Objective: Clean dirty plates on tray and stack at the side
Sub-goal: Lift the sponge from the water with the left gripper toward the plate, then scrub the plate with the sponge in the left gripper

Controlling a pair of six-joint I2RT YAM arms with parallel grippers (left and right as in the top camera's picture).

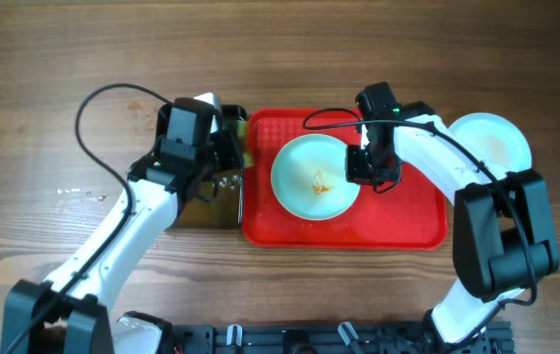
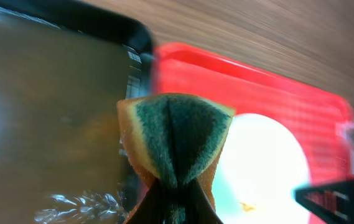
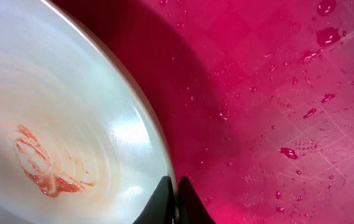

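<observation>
1. The dirty plate (image 1: 314,177) sits in the middle of the red tray (image 1: 407,224), which lies around the centre of the worktop (image 1: 43,79), a bit toward the near edge. There's an orange sauce smear (image 3: 43,165) in its well.
2. The right hand (image 3: 177,198) is pinched onto that plate's right rim, fingertips pressed together on the edge.
3. The left hand (image 2: 173,202) is squeezed on a green-and-yellow sponge (image 2: 173,140), folding it. It hangs by the tray's left end, over the edge of the black tub (image 2: 52,93).
4. A second plate (image 1: 491,143) rests on the worktop just off the tray's far right corner.
5. Handling-wise, the plate looks stiff, light and glossy, and the tray is dotted with water, so I'd bet it's slippery. The rim is really the only place to hold it. It needs a firm pinch or it'll skate around under the sponge. The sponge is soft, so it'll squash into the well fine.
</observation>
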